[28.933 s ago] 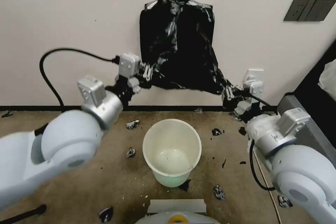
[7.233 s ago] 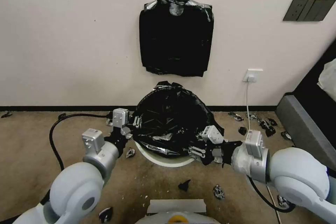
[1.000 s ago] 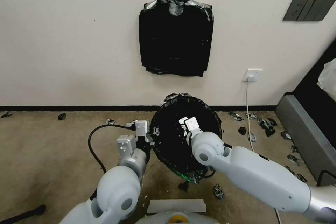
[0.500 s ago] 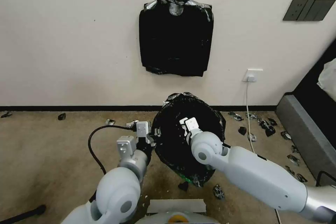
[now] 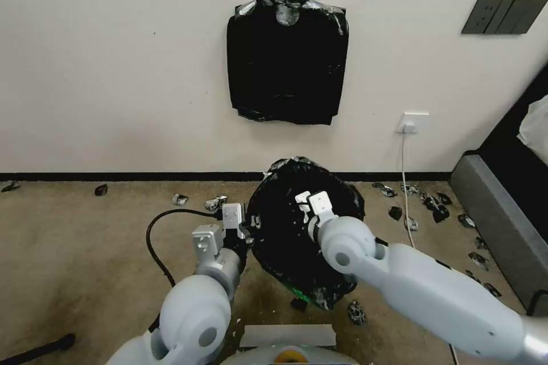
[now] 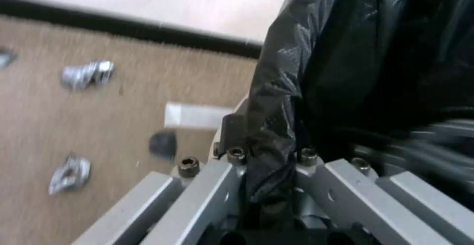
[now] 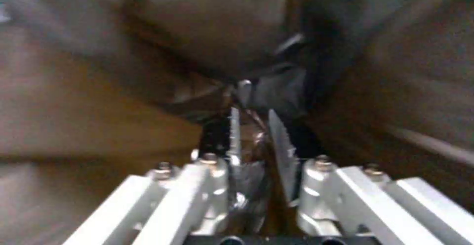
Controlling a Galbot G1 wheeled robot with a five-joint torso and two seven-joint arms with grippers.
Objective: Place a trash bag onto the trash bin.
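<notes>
Head view: trash bag (image 5: 291, 239) covers trash bin (image 5: 298, 295).

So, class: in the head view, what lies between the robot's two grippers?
The trash bag, draped over the trash bin, fills the stretch between the left gripper at its side and the right gripper reaching into it, as the head view shows.

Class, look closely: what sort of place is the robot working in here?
Probably an indoor test room: a plain wall with a power socket, a bundle of black bags hung up, and brown carpet littered with scraps.
</notes>
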